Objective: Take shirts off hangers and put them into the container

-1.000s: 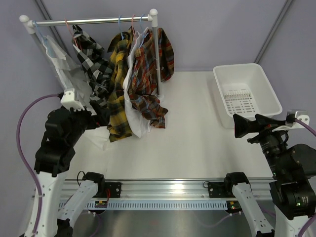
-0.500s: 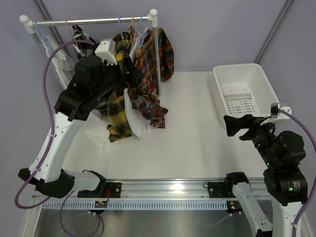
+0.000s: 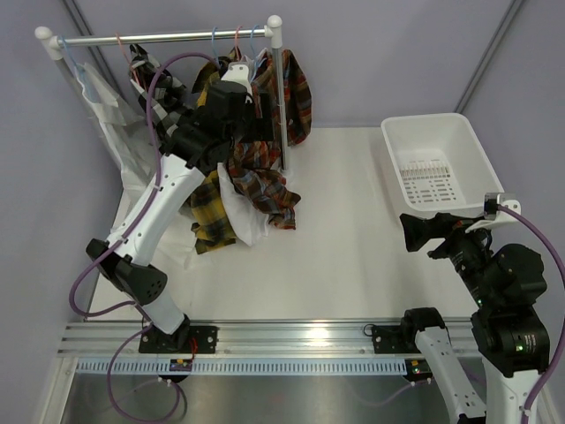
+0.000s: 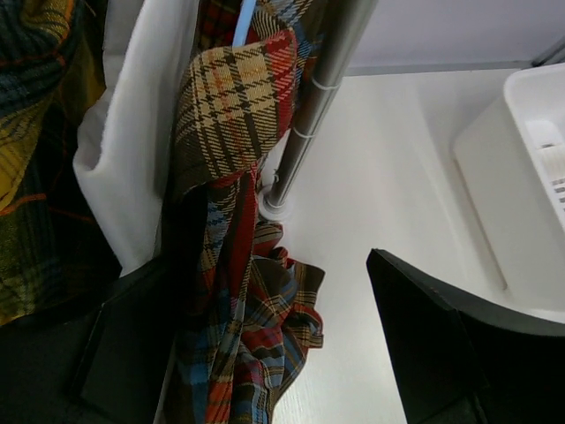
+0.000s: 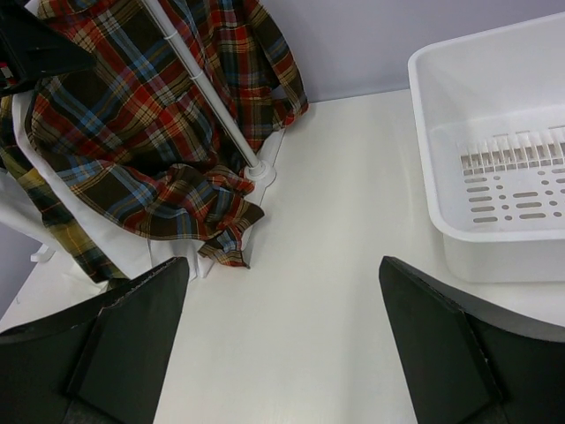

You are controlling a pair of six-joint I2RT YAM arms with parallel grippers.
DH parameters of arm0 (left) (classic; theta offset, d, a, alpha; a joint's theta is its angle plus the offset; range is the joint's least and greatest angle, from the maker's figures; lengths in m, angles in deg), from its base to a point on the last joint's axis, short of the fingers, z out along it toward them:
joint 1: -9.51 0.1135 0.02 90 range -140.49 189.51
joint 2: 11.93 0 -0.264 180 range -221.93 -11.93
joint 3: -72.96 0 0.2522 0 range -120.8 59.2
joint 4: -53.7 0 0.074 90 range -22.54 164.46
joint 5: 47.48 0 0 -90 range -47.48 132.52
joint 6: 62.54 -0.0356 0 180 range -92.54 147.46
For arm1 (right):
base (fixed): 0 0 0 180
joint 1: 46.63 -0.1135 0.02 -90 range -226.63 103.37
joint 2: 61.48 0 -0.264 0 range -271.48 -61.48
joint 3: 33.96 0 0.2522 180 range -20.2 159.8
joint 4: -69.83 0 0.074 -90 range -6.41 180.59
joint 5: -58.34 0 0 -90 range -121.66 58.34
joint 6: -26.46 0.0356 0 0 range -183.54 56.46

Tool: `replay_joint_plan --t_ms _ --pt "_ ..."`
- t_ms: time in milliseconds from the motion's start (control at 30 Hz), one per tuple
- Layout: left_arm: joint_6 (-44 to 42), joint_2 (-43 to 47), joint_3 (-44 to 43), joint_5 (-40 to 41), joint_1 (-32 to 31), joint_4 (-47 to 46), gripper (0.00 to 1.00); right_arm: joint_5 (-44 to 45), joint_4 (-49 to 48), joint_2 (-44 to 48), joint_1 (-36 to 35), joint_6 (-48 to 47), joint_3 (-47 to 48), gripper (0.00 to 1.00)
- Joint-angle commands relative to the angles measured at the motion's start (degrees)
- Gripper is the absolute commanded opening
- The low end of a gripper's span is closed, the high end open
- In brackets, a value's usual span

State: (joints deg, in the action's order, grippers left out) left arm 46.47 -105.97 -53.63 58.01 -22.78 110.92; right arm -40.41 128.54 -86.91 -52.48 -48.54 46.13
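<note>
1. Table (image 3: 353,256), white, fills most of my overhead feed, with both arms mounted at its near edge.
2. At the far left stands the rack (image 3: 168,37); all the shirts I can see hang on it.
3. The red plaid shirt (image 3: 265,168) is next to the rack's post (image 4: 309,115), its tail crumpled on the table. To its left I see a white shirt (image 3: 238,212), the yellow plaid shirt (image 3: 212,208) and the checked shirt (image 3: 150,79).
4. The container (image 3: 425,134) sits at the far right, well away from the rack, with no shirt in it.
5. My left gripper (image 4: 265,261) is up at the red plaid shirt, jaws spread wide; cloth hangs between them, against the left finger (image 4: 115,353), not pinched.
6. My right gripper (image 5: 282,261) hovers near the container's front, jaws released and holding nothing.
7. The hangers (image 3: 237,37) hook over the rail; a blue one (image 4: 244,19) pokes from the red plaid collar.
</note>
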Motion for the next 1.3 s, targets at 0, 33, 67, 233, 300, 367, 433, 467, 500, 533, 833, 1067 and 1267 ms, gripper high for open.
replay_joint_plan --t_ms 0,33,67,233,300,367,433,467,500,533,833,1067,1267 --pt "-2.04 -0.53 -2.3 6.3 -0.14 -2.07 0.88 -1.62 0.4 0.64 0.05 -0.06 -0.32 1.0" --pt "-2.39 -0.62 -2.21 7.7 -0.14 -2.07 0.88 -1.62 0.4 0.73 0.05 0.02 -0.32 1.0" --pt "-2.65 -0.71 -2.21 8.33 -0.14 -2.07 0.88 -1.7 0.32 0.73 0.05 0.02 -0.41 0.99" --pt "-3.89 -1.5 -2.3 8.69 -0.14 -2.15 0.82 -1.7 0.4 1.0 0.13 0.11 -0.93 0.99" --pt "-4.24 -2.29 -2.65 8.6 -0.14 -2.15 0.69 -1.79 0.4 1.08 0.13 0.11 -1.02 0.99" --pt "-4.24 -2.9 -2.83 8.07 -0.14 -2.15 0.61 -1.71 0.58 1.17 0.05 0.11 -1.02 0.99" --pt "-4.24 -3.34 -3.0 7.02 -0.14 -2.07 0.52 -1.53 0.84 1.43 0.13 0.03 -1.02 0.99" --pt "-4.15 -3.6 -3.18 6.75 -0.14 -2.15 0.49 -1.44 1.02 1.52 0.05 -0.06 -0.94 0.99" --pt "-4.15 -4.04 -3.27 6.58 -0.14 -2.15 0.45 -1.35 1.19 1.61 0.13 0.02 -0.93 1.0" --pt "-4.15 -4.13 -3.7 6.14 -0.14 -2.15 0.38 -1.09 1.28 1.79 0.05 -0.06 -0.93 1.0" --pt "-9.86 -2.56 -9.51 7.01 -0.14 -2.94 0.0 -0.56 1.98 2.58 0.05 -0.24 -1.02 0.99" --pt "-12.68 1.22 -8.89 3.85 -0.14 -4.53 0.0 -0.47 1.98 2.75 0.05 -0.33 -0.94 0.99" --pt "-11.8 8.24 -4.33 2.18 -0.14 -4.53 0.0 0.75 2.6 3.28 0.13 -0.59 -0.76 0.99"
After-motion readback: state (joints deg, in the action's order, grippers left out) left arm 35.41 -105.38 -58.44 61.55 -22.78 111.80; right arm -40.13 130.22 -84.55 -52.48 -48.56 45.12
